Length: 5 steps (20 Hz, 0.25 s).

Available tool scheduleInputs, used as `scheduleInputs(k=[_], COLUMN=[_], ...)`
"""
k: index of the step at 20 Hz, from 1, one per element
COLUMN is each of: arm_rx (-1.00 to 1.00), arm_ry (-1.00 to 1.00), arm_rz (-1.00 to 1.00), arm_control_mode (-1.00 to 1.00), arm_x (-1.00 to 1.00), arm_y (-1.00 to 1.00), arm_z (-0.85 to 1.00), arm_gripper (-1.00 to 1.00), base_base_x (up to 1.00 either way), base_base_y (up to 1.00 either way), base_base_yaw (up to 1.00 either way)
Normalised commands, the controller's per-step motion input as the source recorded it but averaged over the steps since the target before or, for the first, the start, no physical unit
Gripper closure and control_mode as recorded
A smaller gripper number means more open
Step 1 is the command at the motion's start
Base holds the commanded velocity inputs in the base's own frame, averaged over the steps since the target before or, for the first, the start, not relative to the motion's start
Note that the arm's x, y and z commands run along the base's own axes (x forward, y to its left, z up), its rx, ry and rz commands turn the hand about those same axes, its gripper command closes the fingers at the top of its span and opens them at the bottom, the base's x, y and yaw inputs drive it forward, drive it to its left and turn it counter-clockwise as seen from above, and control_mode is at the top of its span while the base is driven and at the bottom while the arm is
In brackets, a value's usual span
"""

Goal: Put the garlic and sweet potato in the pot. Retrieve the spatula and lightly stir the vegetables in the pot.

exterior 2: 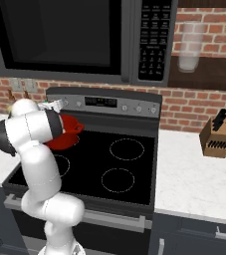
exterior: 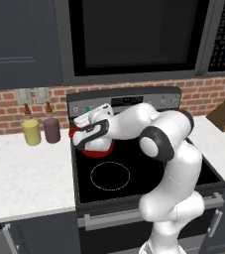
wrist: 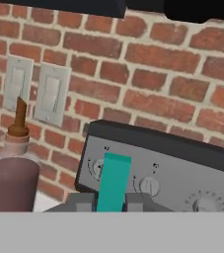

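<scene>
In the hand view my gripper [wrist: 108, 200] is shut on the spatula's teal-green handle [wrist: 114, 181], which stands up between the two fingertips; its yellow head is hidden. My hand [exterior: 88, 120] hovers over the back-left burner, just above the round red pot [exterior: 103, 148], and points toward the stove's control panel. From the right side the pot [exterior 2: 68, 133] shows behind my forearm, with one side handle sticking out. The garlic and sweet potato are hidden by my arm and the pot's wall.
A yellow bottle [exterior: 31, 132] and a maroon bottle [exterior: 51, 130] with brown nozzles stand on the left counter by the stove. A knife block [exterior 2: 217, 135] sits on the right counter. The microwave hangs close overhead.
</scene>
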Motion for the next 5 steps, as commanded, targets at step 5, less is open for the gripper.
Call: scheduleInputs(k=[5], arm_rx=[-0.07], arm_ry=[-0.12], arm_rz=[-0.16], arm_control_mode=[-1.0], arm_x=[-0.32], arm_y=[-0.49], arm_z=[-0.16], arm_gripper=[1.0], base_base_x=[0.0], base_base_y=[0.0], base_base_yaw=[0.0])
